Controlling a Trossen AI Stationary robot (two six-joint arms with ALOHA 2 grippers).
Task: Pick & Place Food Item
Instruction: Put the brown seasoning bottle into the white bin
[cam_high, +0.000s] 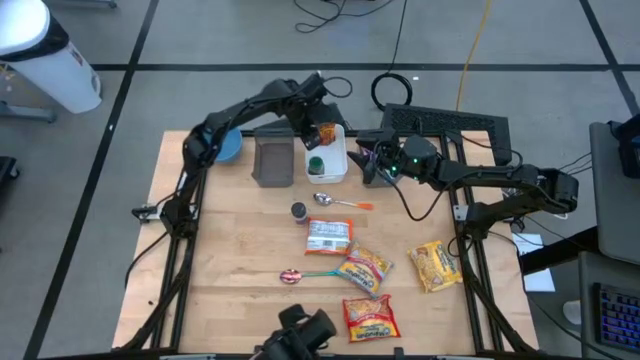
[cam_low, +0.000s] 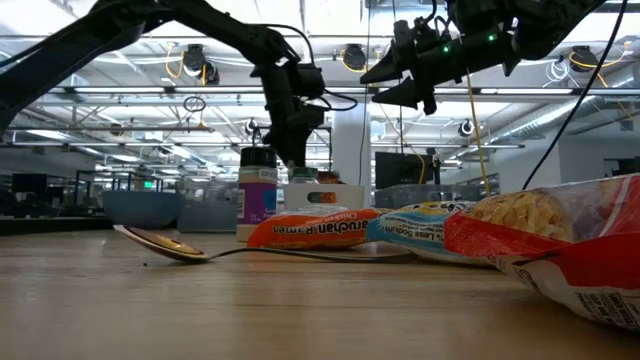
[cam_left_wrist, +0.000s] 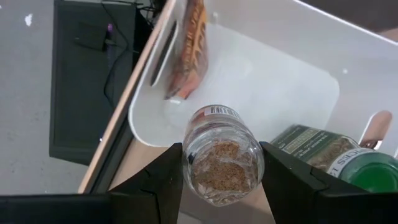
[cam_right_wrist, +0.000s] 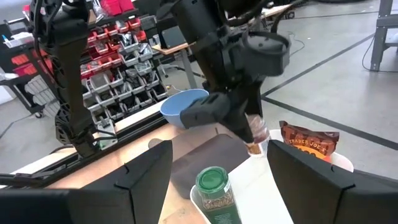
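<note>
Wooden table (cam_high: 240, 260), white bin (cam_high: 337, 168) holding green-lidded jar (cam_high: 316, 165)

Looks like a robotics lab or workshop: parts bins (cam_right_wrist: 118, 62) on racks, taped concrete floor (cam_high: 200, 40), cables (cam_high: 400, 85), open ceiling with lights (cam_low: 195, 62).

1. Two dark, matte, jointed arms, each with black cables running along its links.
2. The right tool (cam_high: 372, 160) shows small green and purple lights.
3. The left tool (cam_left_wrist: 222, 180) has two dark, flat-sided, angular fingers.
</note>
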